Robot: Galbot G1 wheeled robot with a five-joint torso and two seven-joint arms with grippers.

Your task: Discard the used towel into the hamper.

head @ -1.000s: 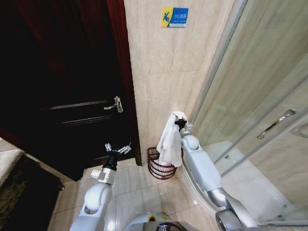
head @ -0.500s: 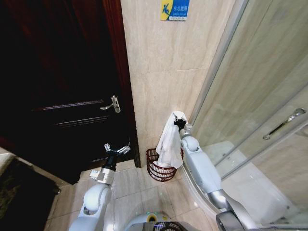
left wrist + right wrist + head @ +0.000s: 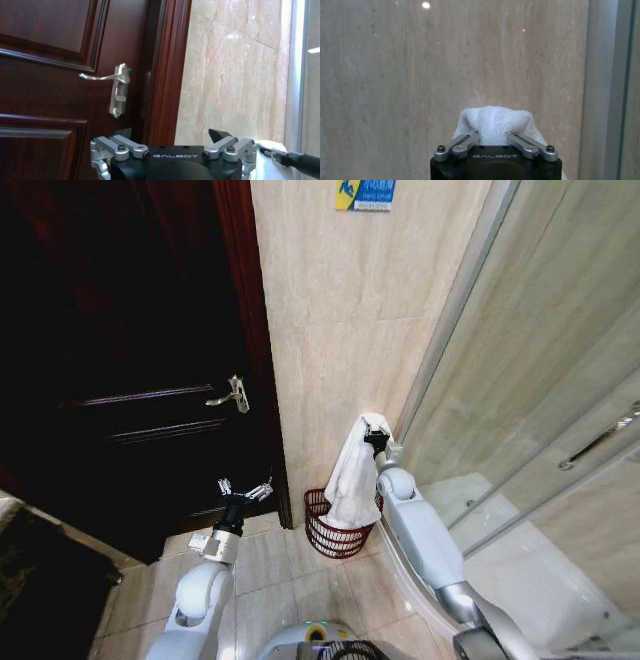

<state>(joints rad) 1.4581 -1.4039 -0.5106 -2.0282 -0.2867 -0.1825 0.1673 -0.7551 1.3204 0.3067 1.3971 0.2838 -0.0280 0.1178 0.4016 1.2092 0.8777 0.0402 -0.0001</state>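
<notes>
Right gripper (image 3: 376,442) is clamped on the white towel (image 3: 354,480), holding it high so it drapes into the hamper (image 3: 334,536) on the floor at the wall's foot, apparently for release; left gripper (image 3: 244,491), spread wide, idles near the door (image 3: 130,380).
</notes>
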